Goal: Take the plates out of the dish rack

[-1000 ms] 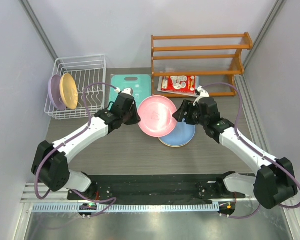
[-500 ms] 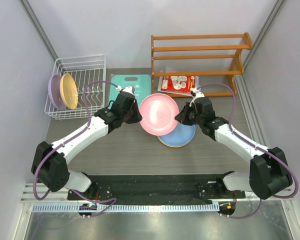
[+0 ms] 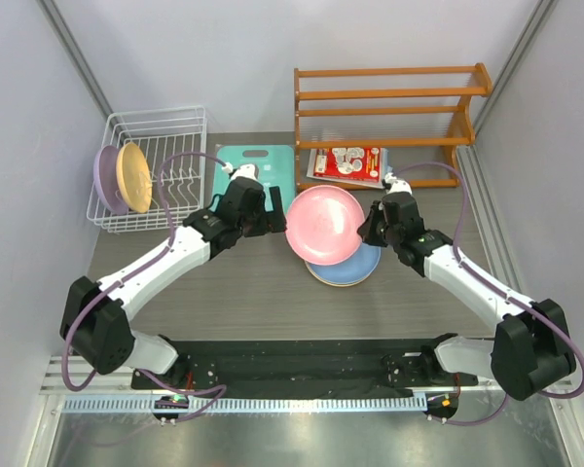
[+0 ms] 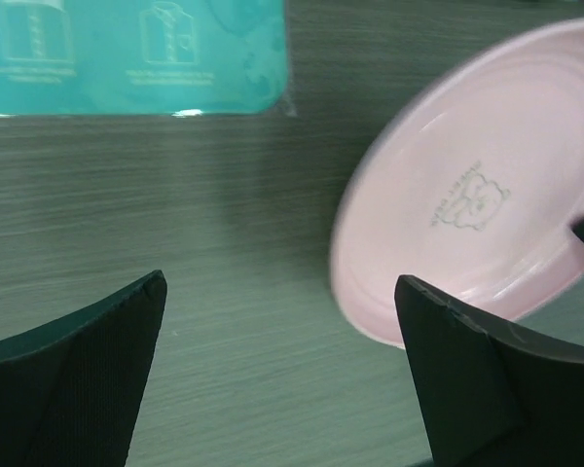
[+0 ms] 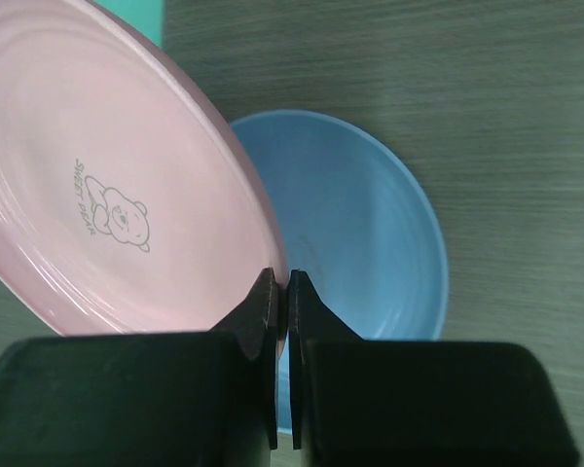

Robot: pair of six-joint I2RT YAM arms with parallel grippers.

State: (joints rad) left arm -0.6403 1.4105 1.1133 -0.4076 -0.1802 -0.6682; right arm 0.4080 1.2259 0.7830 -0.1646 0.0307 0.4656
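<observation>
Pink plate tilted, off the desk, over the blue plate lying flat. Right gripper clamped on its right rim, arm angled in from the right. Left gripper jaws wide apart just left of it, arm stretched diagonally. Yellow plate and lavender plate upright in dish rack, far left.

Teal cutting board beside orange wooden rack

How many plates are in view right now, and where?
4 sure: lavender plate and yellow plate upright in the dish rack; pink plate gripped at its rim by the right gripper; light blue plate flat on the table beneath it. Another may hide under the blue one.
</observation>
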